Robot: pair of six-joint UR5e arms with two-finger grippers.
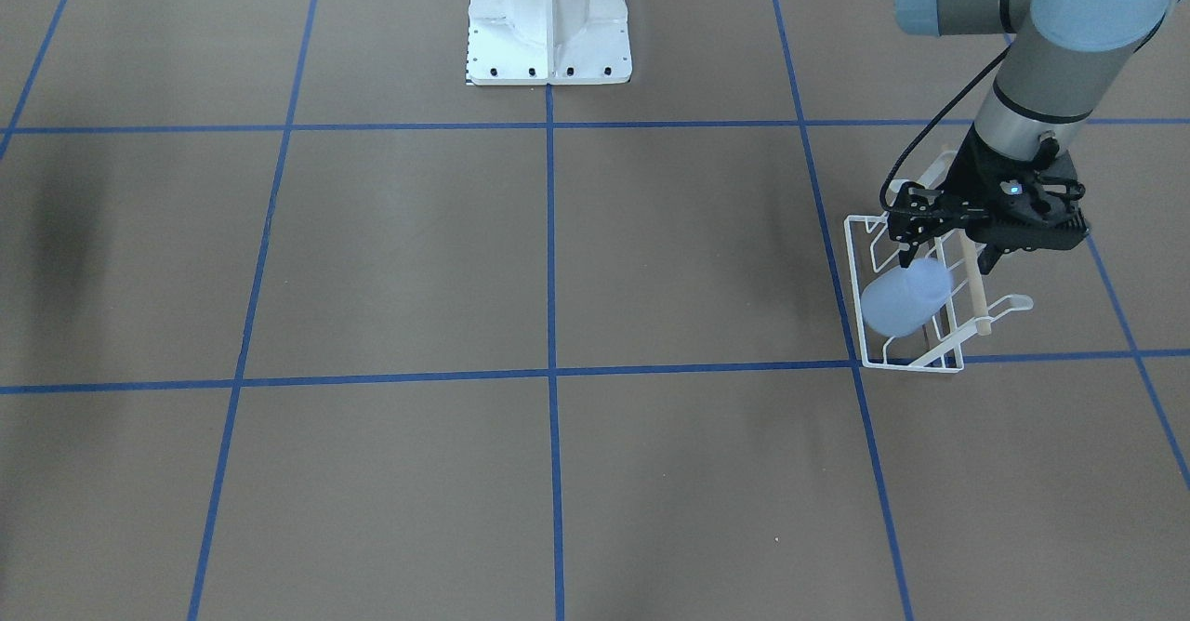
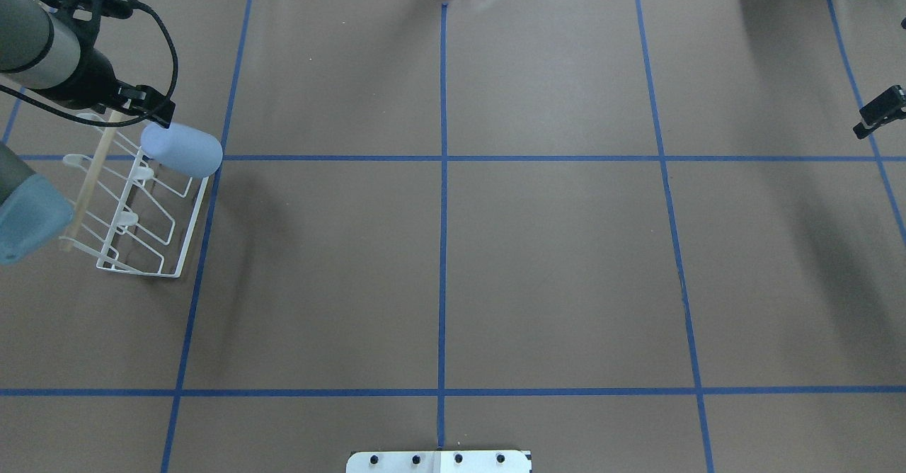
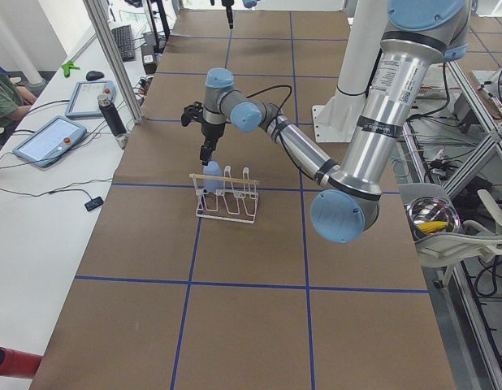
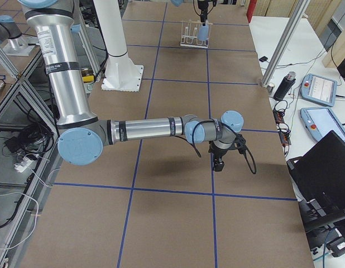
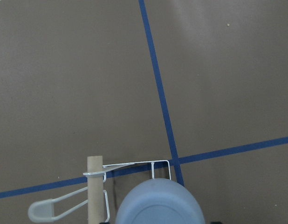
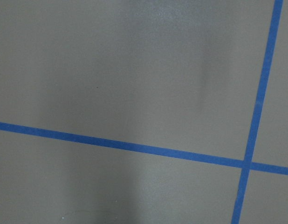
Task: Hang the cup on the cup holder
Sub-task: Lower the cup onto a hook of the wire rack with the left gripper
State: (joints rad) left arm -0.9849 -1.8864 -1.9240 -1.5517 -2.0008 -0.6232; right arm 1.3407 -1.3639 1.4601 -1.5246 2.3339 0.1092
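Letting go of the cup (image 1: pixel 906 299) in the rack (image 1: pixel 978 310)
Left gripper (image 1: pixel 942 264) opening, wrist tilted down; right gripper (image 2: pixel 880 112) is parked far off, can't tell its jaws.

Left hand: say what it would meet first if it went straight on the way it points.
The cup, which fills the line just ahead of the left hand; behind it lies the cup holder. Whether they already touch is unclear.

All I get from this camera is brown tabletop (image 6: pixel 111 70), crossed by two blue tape lines (image 6: pixel 120 144) that meet low on the right, with a faint shadow.
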